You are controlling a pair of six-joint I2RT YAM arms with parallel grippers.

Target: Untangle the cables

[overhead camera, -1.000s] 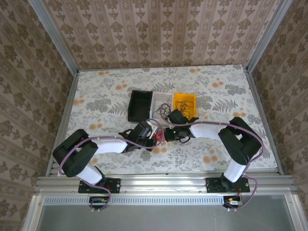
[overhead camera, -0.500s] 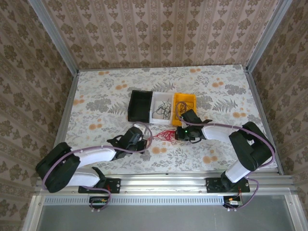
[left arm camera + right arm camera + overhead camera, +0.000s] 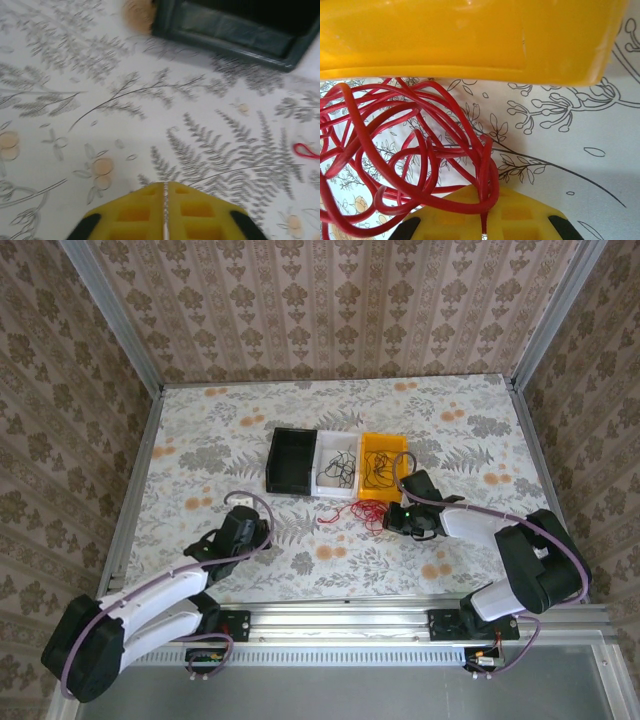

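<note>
Red cables (image 3: 410, 150) lie left of right gripper (image 3: 484, 195), one strand pinched in its jaws; left gripper (image 3: 165, 190) closed empty, well apart.

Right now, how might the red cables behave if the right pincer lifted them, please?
Probably floppy: the red cables lie in loose curls. Likely light, being thin. Interlocked loops suggest they'd rise as one clump.

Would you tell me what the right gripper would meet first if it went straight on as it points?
Probably the table top, just beneath the tangled red cables that the right gripper holds.
</note>
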